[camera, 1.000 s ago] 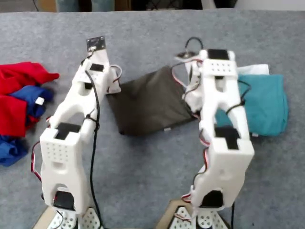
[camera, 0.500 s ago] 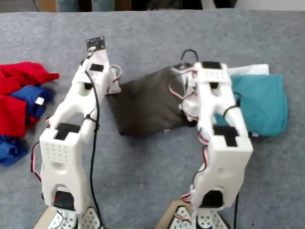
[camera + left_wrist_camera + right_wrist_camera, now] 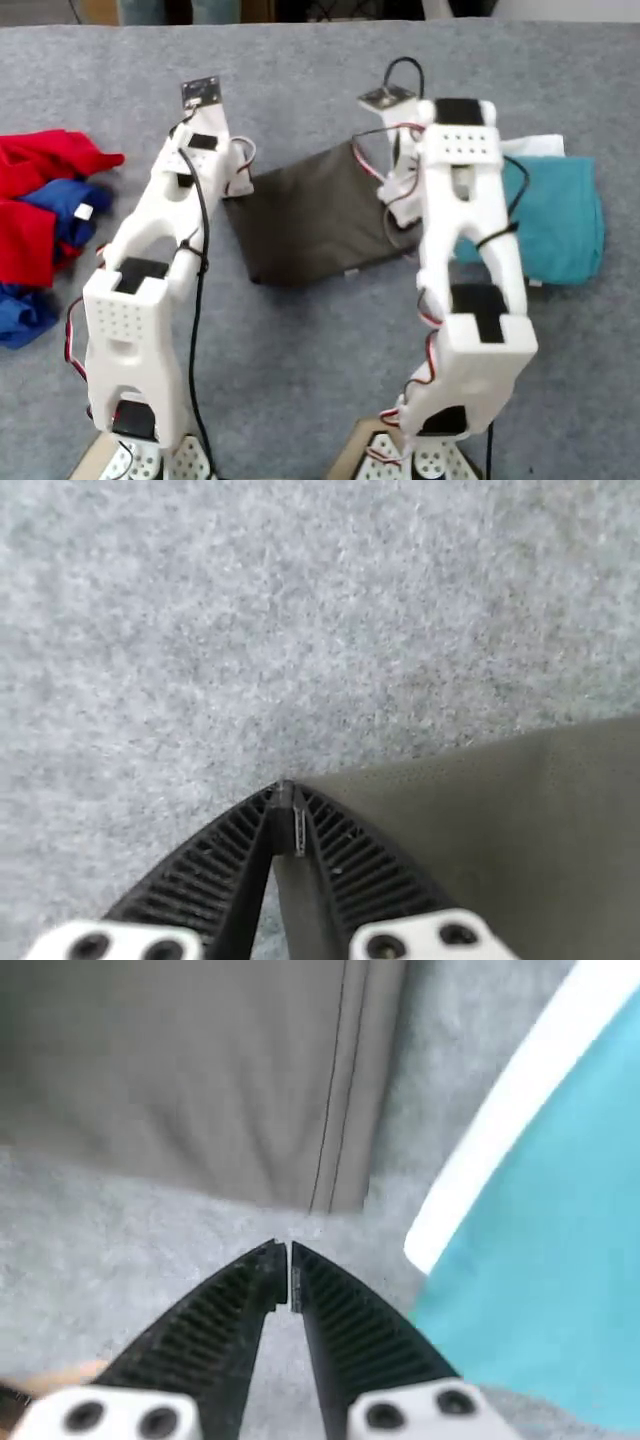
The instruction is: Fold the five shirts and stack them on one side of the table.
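Note:
A dark grey folded shirt [image 3: 310, 215] lies flat in the middle of the table. My left gripper [image 3: 238, 188] is shut, its tips [image 3: 287, 802] at the shirt's left corner [image 3: 480, 820]; I cannot tell whether cloth is pinched. My right gripper [image 3: 398, 190] is shut on nothing [image 3: 288, 1265]. It hangs over bare carpet just off the dark shirt's near edge, by its right corner [image 3: 200, 1070]. A folded teal shirt [image 3: 555, 215] [image 3: 560, 1260] lies to the right, on top of a white shirt [image 3: 535, 146] [image 3: 500, 1130].
Unfolded red shirt [image 3: 40, 190] and blue shirts [image 3: 62, 212] lie heaped at the table's left edge. Grey carpet [image 3: 300, 350] covers the table. The arm bases stand at the near edge.
The right arm leaned left over the dark shirt's right edge, then swung back and rose. The left arm and all the shirts kept still.

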`<state>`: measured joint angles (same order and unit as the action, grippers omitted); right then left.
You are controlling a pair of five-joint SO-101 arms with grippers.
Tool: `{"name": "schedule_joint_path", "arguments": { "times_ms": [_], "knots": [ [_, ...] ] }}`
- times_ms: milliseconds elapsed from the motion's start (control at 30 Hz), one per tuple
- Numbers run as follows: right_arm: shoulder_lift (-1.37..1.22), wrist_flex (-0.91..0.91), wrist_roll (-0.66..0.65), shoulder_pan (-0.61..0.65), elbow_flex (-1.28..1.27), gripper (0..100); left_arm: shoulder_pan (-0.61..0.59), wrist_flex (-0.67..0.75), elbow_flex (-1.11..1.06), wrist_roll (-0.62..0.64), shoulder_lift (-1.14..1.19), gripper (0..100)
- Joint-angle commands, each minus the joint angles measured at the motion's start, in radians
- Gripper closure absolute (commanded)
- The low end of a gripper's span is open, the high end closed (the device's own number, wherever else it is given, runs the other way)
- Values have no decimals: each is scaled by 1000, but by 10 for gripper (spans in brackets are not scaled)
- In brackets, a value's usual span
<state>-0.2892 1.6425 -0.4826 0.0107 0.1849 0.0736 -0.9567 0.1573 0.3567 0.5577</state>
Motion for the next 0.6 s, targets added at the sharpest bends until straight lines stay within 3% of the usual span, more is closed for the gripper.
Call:
{"name": "schedule_joint_path", "arguments": {
  "times_ms": [0,167,567],
  "knots": [
    [-39,-137,0,-11,-88,984,5,-14,-5,5,-44,971],
    [-148,-221,-21,-72,-182,984,5,-12,-5,5,-44,971],
    [77,-11,-43,-80,-41,984,4,-14,-2,3,-55,971]
  ]
}}
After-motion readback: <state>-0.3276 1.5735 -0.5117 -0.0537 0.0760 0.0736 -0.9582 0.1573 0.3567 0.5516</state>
